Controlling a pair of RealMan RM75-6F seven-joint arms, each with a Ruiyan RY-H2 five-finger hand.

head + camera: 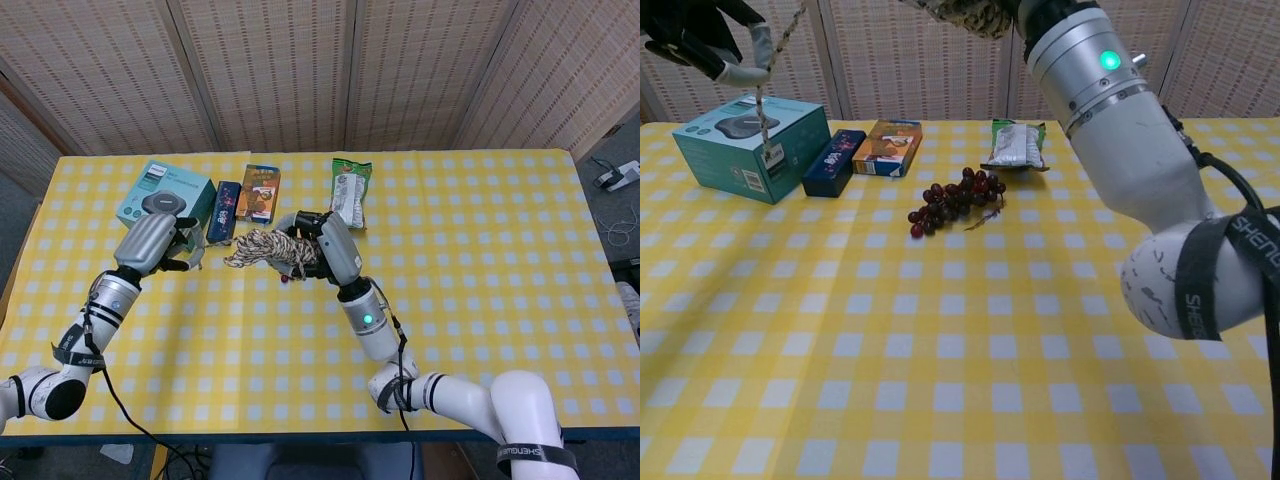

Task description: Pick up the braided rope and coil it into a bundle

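The braided rope, beige with dark flecks, is wound into a loose bundle held in the air by my right hand. In the chest view only the bundle's lower edge shows at the top of the frame. A single strand runs from the bundle to my left hand, which pinches it; the loose end hangs down in front of the teal box. In the head view my left hand is raised to the left of the bundle, fingers curled toward it.
On the yellow checked tablecloth lie a teal box, a dark blue box, an orange packet, a green snack bag and a bunch of red grapes under the raised bundle.
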